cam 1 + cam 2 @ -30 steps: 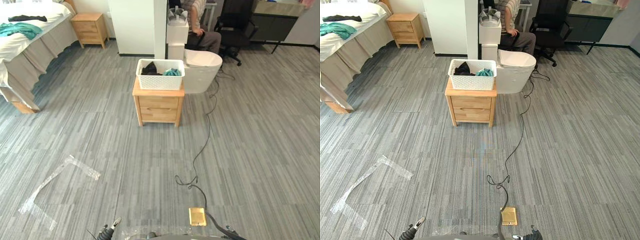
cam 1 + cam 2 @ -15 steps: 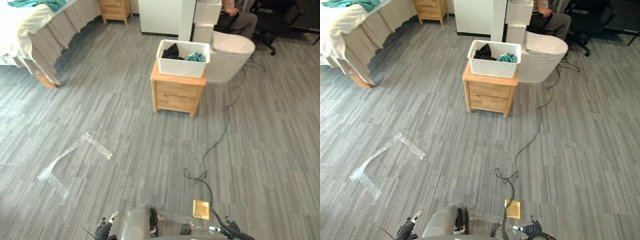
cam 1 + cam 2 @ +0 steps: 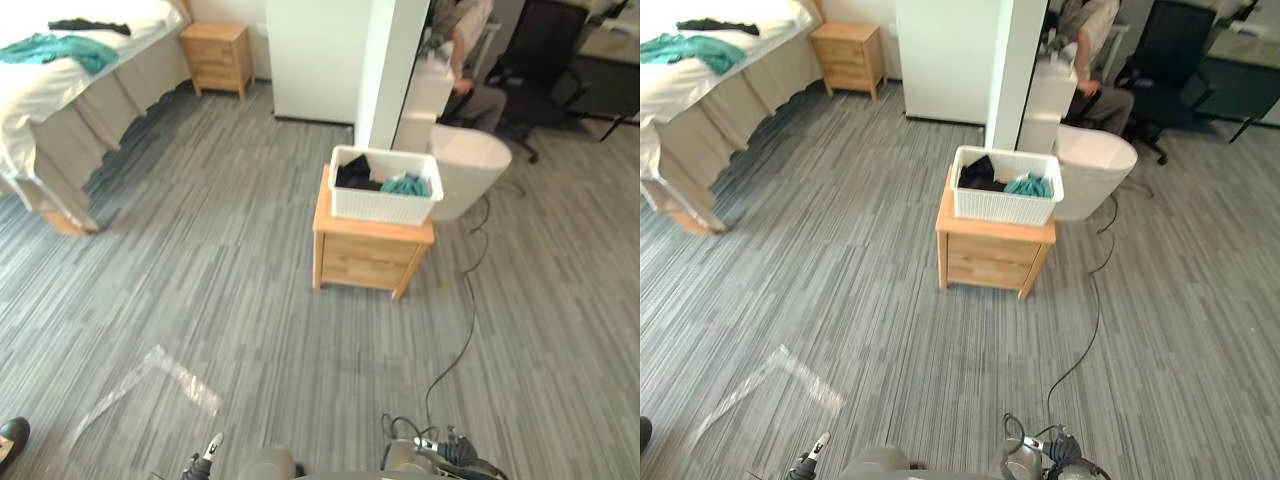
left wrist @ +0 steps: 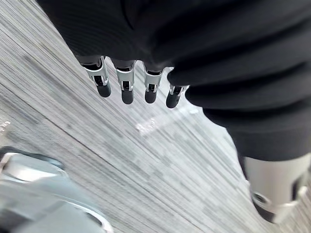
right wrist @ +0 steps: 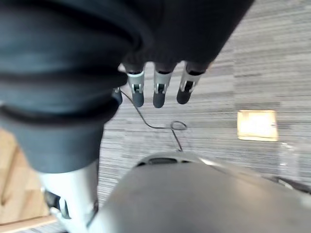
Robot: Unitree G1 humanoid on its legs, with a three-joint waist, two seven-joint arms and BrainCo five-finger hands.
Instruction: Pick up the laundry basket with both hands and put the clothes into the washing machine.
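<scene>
A white laundry basket (image 3: pixel 385 190) stands on a small wooden nightstand (image 3: pixel 368 255) a few steps ahead, right of centre. Inside it lie a black garment (image 3: pixel 354 172) and a teal one (image 3: pixel 406 185). Just behind the stand sits a white rounded appliance (image 3: pixel 470 170). My left hand (image 4: pixel 127 86) hangs low by my side, fingers straight and holding nothing, over the grey floor. My right hand (image 5: pixel 159 92) also hangs with straight fingers, nothing in it. Both hands are far from the basket.
A bed (image 3: pixel 60 90) with a teal garment (image 3: pixel 60 48) is at the far left, a second nightstand (image 3: pixel 217 55) beside it. A white pillar (image 3: pixel 385 60) rises behind the basket. A seated person (image 3: pixel 468 50) and a black office chair (image 3: pixel 545 55) are at the back right. A shoe (image 3: pixel 12 436) shows at lower left.
The whole picture has shifted as the camera moved; the basket still sits on its nightstand. A person's shoe has come into view at the lower left.
</scene>
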